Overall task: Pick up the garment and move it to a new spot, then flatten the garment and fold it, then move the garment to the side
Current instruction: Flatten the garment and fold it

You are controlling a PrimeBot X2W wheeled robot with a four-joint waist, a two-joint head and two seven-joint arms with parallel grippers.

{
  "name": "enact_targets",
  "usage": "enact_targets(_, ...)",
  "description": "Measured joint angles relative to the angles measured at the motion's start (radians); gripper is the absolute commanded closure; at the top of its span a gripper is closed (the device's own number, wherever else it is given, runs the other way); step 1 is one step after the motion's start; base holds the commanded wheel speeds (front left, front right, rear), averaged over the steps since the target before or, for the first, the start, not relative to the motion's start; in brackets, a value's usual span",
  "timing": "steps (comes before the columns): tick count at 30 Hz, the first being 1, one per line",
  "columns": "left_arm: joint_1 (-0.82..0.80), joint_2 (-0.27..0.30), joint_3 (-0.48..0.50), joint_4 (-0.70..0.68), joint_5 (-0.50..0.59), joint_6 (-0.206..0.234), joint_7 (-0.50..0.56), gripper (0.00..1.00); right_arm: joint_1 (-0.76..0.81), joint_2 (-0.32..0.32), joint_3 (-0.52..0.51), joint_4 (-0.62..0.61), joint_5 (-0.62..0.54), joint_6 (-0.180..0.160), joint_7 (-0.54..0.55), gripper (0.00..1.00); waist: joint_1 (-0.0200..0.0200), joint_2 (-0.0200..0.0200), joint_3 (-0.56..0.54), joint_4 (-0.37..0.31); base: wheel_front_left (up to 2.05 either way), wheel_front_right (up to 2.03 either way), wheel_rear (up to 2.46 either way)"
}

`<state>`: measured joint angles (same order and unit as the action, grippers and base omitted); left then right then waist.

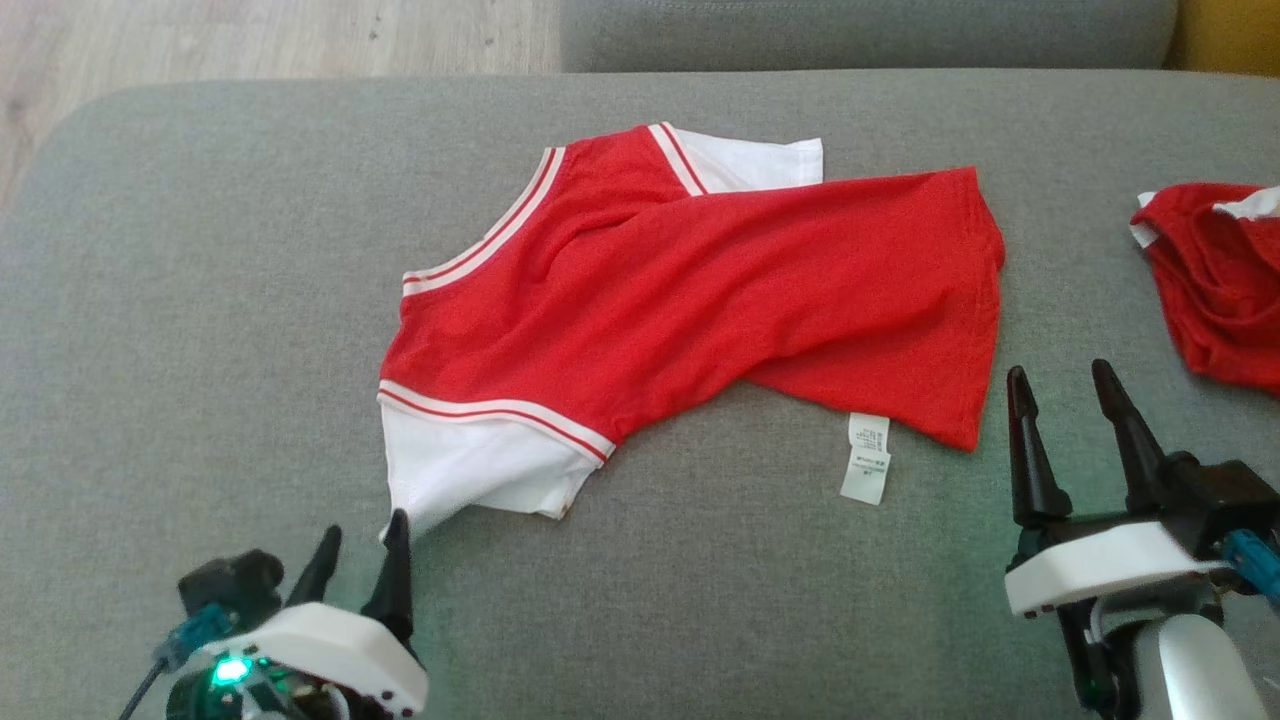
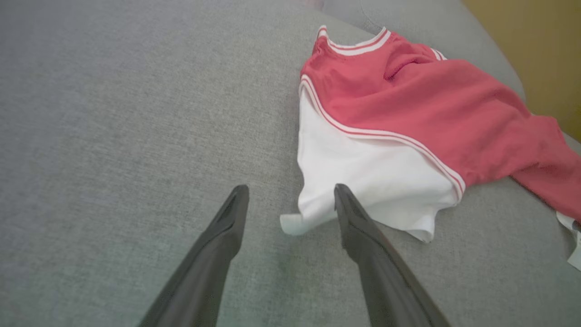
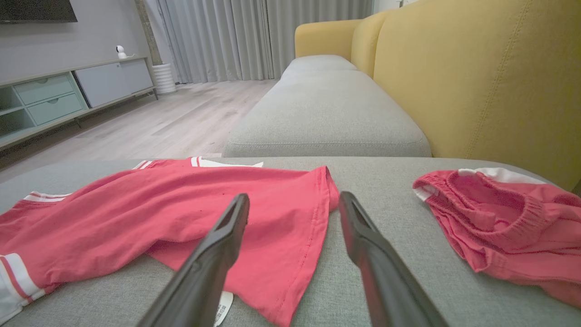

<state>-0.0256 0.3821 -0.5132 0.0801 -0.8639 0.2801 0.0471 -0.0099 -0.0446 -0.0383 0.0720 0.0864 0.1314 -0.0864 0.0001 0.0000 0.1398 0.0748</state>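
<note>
One red garment (image 1: pixel 700 290) with white sleeves and striped trim, spread mostly flat mid-way across the grey sofa cushion (image 1: pixel 200 300), one white care label (image 1: pixel 866 458) poking out beneath its near hem. One second red garment (image 1: pixel 1215 290), bunched up, well apart at the cushion's right edge. Two grippers low at the near side: left gripper (image 1: pixel 364 523) released, fingers apart, corner of the near white sleeve (image 1: pixel 470 465) between the tips, nothing clamped; right gripper (image 1: pixel 1059 370) spread wide and empty, near the garment's right hem.
</note>
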Motion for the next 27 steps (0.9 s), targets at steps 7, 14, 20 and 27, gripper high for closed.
enact_targets(7, -0.004, 0.001, 0.037, 0.043, 0.003, -0.017, -0.103, 0.0, 0.003, 0.0, -0.015, 0.003, -0.003, 0.0, 0.0, 0.0, -0.0001, 0.0, -0.028, 0.01, 0.0, 0.0, 0.0)
enact_targets(14, -0.003, -0.02, 0.029, 0.044, 0.064, -0.034, -0.217, 0.0, 0.047, 0.0, -0.021, 0.021, -0.001, 0.0, -0.002, 0.0, -0.0001, 0.0, -0.083, 0.027, 0.0, 0.0, 0.0)
enact_targets(20, 0.018, -0.055, -0.005, 0.056, 0.096, -0.033, -0.251, 0.0, 0.083, 0.0, -0.01, 0.033, 0.002, 0.0, -0.003, 0.0, -0.0002, 0.0, -0.141, 0.031, 0.0, 0.0, 0.0)
enact_targets(27, 0.043, -0.078, -0.035, 0.072, 0.113, -0.032, -0.261, 0.0, 0.133, 0.0, 0.0, 0.045, 0.019, 0.0, -0.021, 0.0, -0.0002, 0.0, -0.18, 0.027, 0.0, 0.0, 0.0)
